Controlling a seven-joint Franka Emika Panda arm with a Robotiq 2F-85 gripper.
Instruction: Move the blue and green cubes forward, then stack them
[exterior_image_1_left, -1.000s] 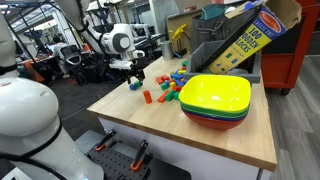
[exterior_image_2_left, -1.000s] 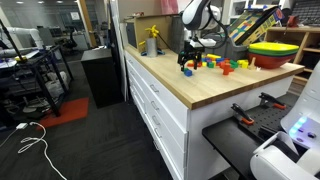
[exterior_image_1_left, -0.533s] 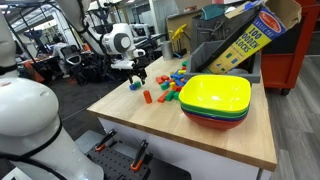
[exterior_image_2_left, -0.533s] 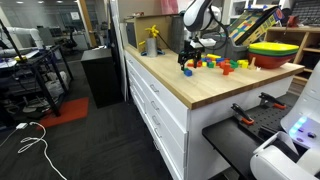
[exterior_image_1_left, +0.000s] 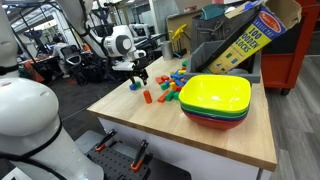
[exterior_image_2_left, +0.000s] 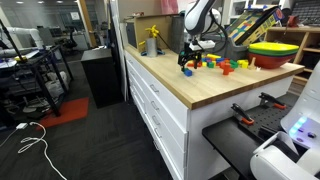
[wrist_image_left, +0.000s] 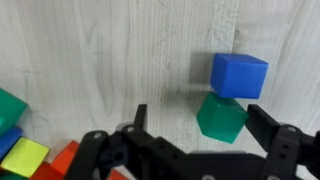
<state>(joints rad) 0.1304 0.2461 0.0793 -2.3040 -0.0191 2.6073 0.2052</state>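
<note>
**Cubes together, stacking still to do**
Over the worktop (wrist_image_left: 100, 50), your claw (wrist_image_left: 197, 112) hangs spread wide. The green cube (wrist_image_left: 221, 117) lies between its jaws, touching the blue cube (wrist_image_left: 239, 75). They look side by side, so you likely still have the stack to make.

Bright, even overhead light in both exterior views, though detail is soft. In the wrist view the bench (wrist_image_left: 100, 50) looks sharp; the dark pincer (wrist_image_left: 200, 125) at lower frame is blurred.
</note>
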